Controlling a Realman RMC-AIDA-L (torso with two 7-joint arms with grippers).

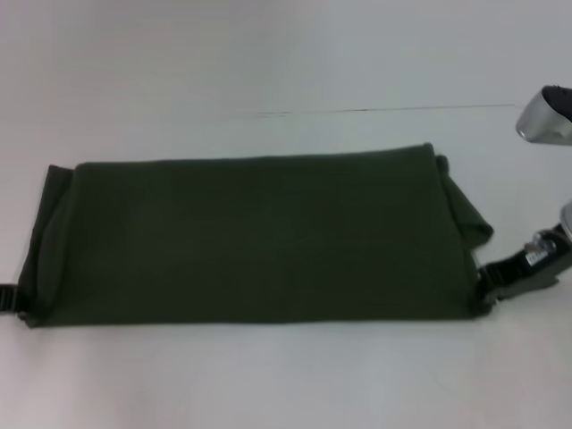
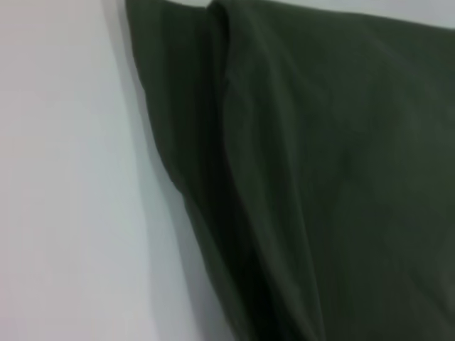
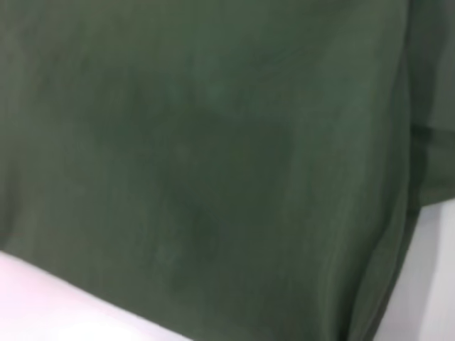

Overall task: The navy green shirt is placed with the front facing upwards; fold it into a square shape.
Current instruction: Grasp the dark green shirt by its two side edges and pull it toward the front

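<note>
The left gripper (image 1: pixel 9 298) sat at the near-left corner of the navy green shirt (image 1: pixel 259 237), barely in view; whether its fingers gripped the cloth could not be told. The shirt lay on the white table (image 1: pixel 268 63) as a long folded band, plain side up, stretching across the middle. At its near-right corner the right gripper (image 1: pixel 493 279) touched the hem, its grip likewise unclear.
</note>
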